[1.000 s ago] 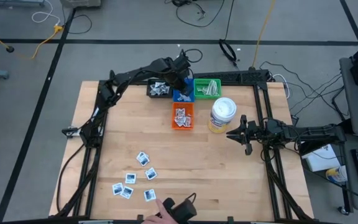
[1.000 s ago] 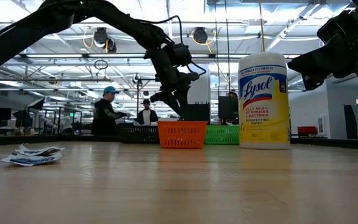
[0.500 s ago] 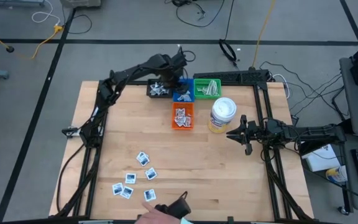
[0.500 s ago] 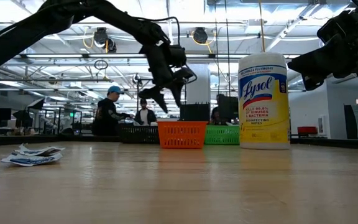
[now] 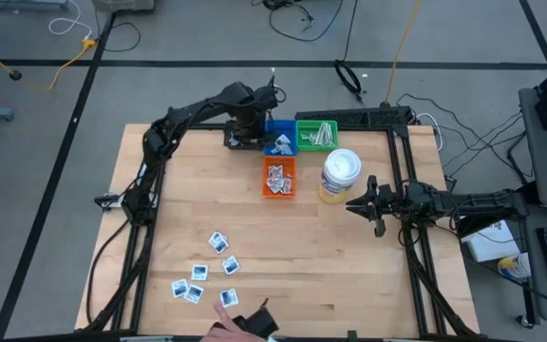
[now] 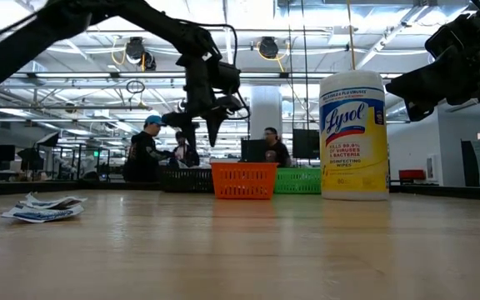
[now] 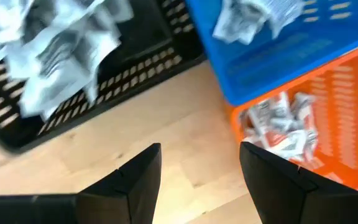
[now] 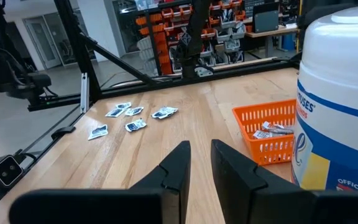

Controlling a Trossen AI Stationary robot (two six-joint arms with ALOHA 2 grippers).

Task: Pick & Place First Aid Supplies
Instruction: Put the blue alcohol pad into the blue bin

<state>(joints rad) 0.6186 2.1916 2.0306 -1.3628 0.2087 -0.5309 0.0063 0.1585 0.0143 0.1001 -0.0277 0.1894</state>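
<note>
The wooden table (image 5: 349, 256) carries a row of small baskets at its far edge, and the wipes canister (image 5: 339, 175) serves as landmark. Just beside the canister stands the orange basket (image 5: 279, 178), holding white packets with red print. Beyond the orange basket, farther from the canister, sits the blue basket (image 5: 279, 144) with a few white packets in it. The green basket (image 5: 316, 135) lies just behind the canister and holds pale wrapped strips. The black basket (image 7: 104, 81), farthest from the canister in that row, is heaped with white packets with dark print.

The left gripper (image 5: 245, 122) hangs above the black basket, beside the blue one, its fingers (image 7: 135, 180) spread apart and empty; the wrist view shows bare wood between them, with the black, blue and orange baskets all ahead. The right gripper (image 5: 357, 204) waits near the canister, on its side away from the baskets, its fingers nearly together with nothing between them.

The loose packets (image 5: 207, 275), white with blue print, lie scattered on the table well apart from the canister, toward the near edge and far from both grippers. A person's hand (image 5: 224, 332) shows at that near edge, just past the packets.
</note>
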